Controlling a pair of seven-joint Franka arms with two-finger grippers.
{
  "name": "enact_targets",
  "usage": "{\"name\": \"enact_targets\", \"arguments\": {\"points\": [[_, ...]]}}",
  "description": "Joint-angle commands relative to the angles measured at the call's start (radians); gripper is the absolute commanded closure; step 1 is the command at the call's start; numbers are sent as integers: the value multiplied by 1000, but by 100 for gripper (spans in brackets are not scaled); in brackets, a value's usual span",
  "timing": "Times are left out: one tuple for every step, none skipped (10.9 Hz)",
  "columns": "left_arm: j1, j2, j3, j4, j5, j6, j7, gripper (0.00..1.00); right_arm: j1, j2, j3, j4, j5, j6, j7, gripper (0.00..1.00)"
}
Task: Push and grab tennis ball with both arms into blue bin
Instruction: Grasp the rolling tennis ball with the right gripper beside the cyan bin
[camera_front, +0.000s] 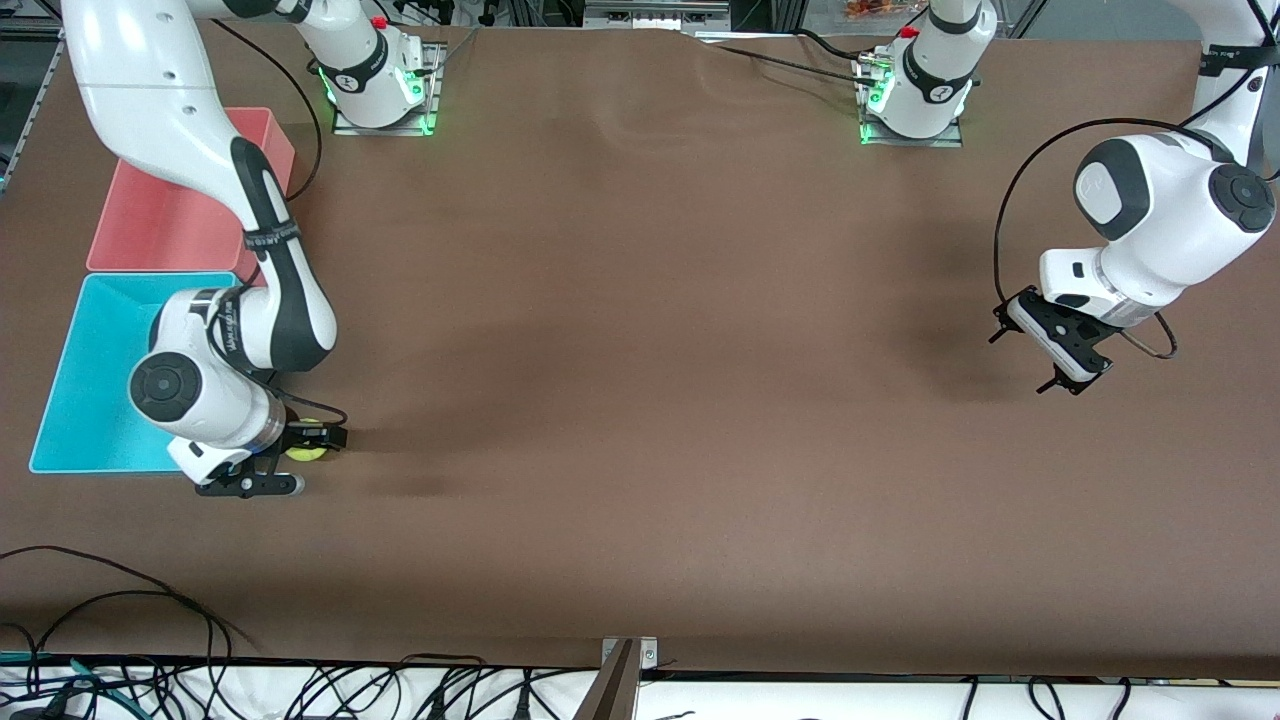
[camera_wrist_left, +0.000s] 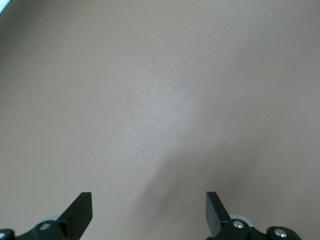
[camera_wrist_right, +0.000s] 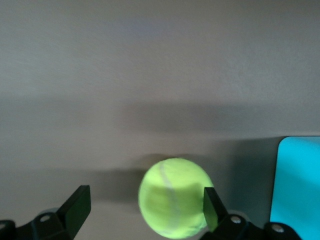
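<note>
My right gripper (camera_wrist_right: 145, 207) straddles the ball (camera_wrist_right: 175, 196), fingers wide; next I squeeze, then lift toward the blue bin (camera_front: 95, 370). My left gripper (camera_front: 1050, 345) waits, wide open.

Pink bin (camera_front: 180, 215): open-top, on the brown table (camera_front: 650, 350), beside the blue bin. Black cables (camera_front: 130, 640): loose, along the table edge nearest the front camera.

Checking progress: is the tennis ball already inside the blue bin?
No, the tennis ball lies on the table beside the blue bin, between the right gripper's open fingers.
</note>
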Motion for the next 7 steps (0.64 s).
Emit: {"name": "enact_targets", "arguments": {"points": [[-5, -27, -6, -8, -31, -2, -87, 0, -14, 18, -12, -19, -43, 14, 5, 0], [-5, -30, -5, -8, -31, -2, -87, 0, -14, 16, -12, -19, -50, 14, 5, 0], [-5, -42, -5, -8, -31, -2, -87, 0, -8, 18, -14, -17, -52, 14, 4, 0], [-5, -51, -5, -8, -31, -3, -96, 0, -6, 18, -16, -19, -72, 13, 1, 0], [-3, -62, -5, -8, -29, -23, -129, 0, -6, 25, -14, -19, -101, 11, 4, 0], [-3, -79, -5, -7, -25, -41, -186, 0, -6, 30, -16, -19, -104, 11, 4, 0], [-2, -102, -5, -7, -25, -63, -252, 0, -6, 33, -16, -19, -104, 11, 5, 0]]}}
